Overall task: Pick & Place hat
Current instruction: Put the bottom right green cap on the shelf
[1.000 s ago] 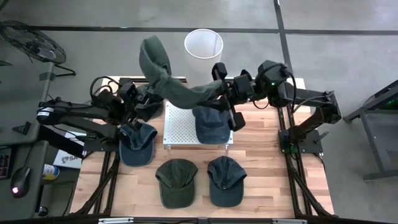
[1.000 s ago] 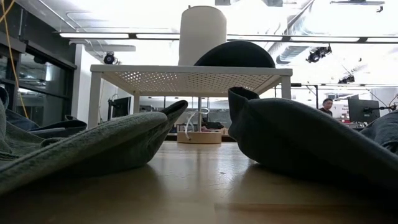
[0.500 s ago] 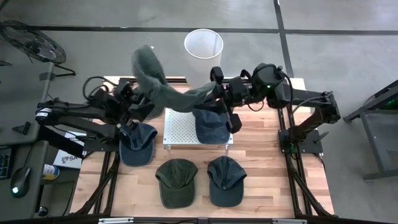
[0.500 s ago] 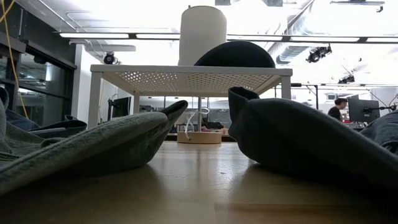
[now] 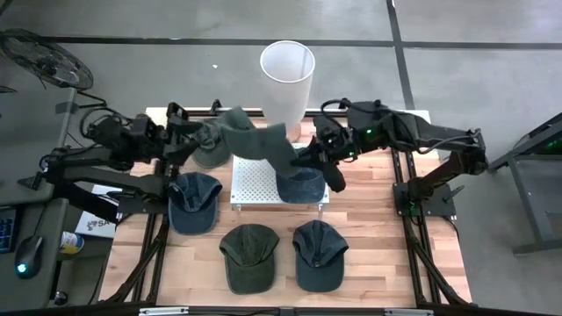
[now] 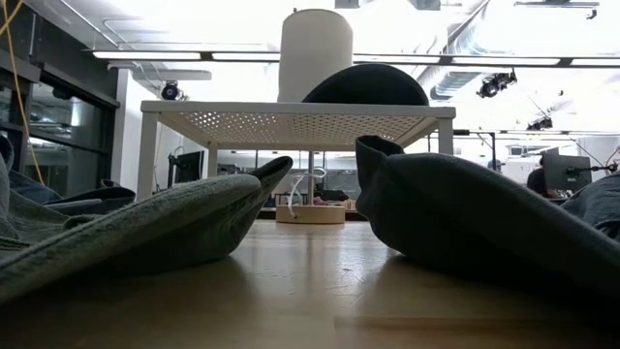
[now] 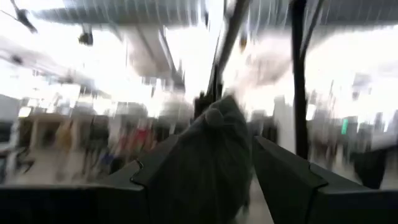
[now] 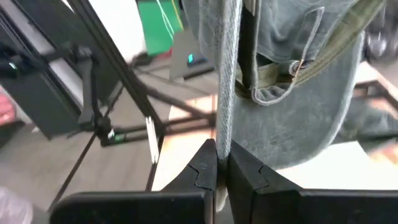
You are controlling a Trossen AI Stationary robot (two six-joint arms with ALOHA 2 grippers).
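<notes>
A grey-green hat [image 5: 250, 139] hangs from my right gripper alone over the far edge of the table, above the white perforated rack [image 5: 255, 180]. My left gripper [image 5: 198, 140] is half open near its left end, and the cloth [image 7: 211, 155] shows through the gap between the fingers. My right gripper [image 5: 305, 158] is shut on its right end, where the hat's inside and strap [image 8: 292, 74] show. A blue hat [image 5: 303, 182] lies on the rack. My left gripper holds its two fingers apart, short of the hat's left end [image 7: 214, 134], coming from the table's left side. The hat is lifted clear. My right gripper pinches a thin edge of the hat [image 8: 224, 134] between its shut fingers [image 8: 245, 171], coming from the table's right side. The rest of the hat spreads beyond the fingers, clear of the rack.
A white bin [image 5: 287, 75] stands beyond the far edge. On the table lie a blue hat [image 5: 193, 200] at the left, a green hat [image 5: 248, 254] and another blue hat [image 5: 318, 253] near the front. The rack [image 6: 295, 111] stands on legs.
The hat, held high a second ago, has come down, held by my right gripper only. My left gripper has pulled back toward the table's left edge and rolled. My right gripper has sunk and tipped downward, rolling too. My right gripper has kept its hold.
</notes>
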